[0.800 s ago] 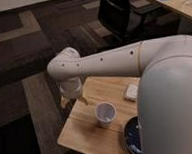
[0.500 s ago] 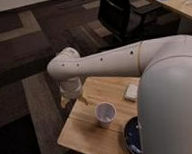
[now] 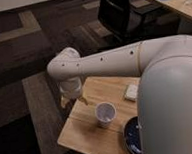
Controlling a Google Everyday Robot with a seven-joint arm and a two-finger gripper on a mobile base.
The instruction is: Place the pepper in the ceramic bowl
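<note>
My gripper [image 3: 70,99] hangs below the white wrist over the far left corner of the small wooden table [image 3: 86,132]. The small brownish tip [image 3: 83,99] just right of the gripper is its own finger, above the table surface; no pepper shows. I cannot tell if the pepper is held. The dark-blue ceramic bowl [image 3: 133,137] sits at the near right of the table, half hidden behind my arm's white body. It is well apart from the gripper.
A white cup [image 3: 106,114] stands on the table between the gripper and the bowl. A pale rectangular block [image 3: 131,92] lies at the table's far right. A black office chair [image 3: 122,11] and a desk [image 3: 176,0] stand behind. Carpet surrounds the table.
</note>
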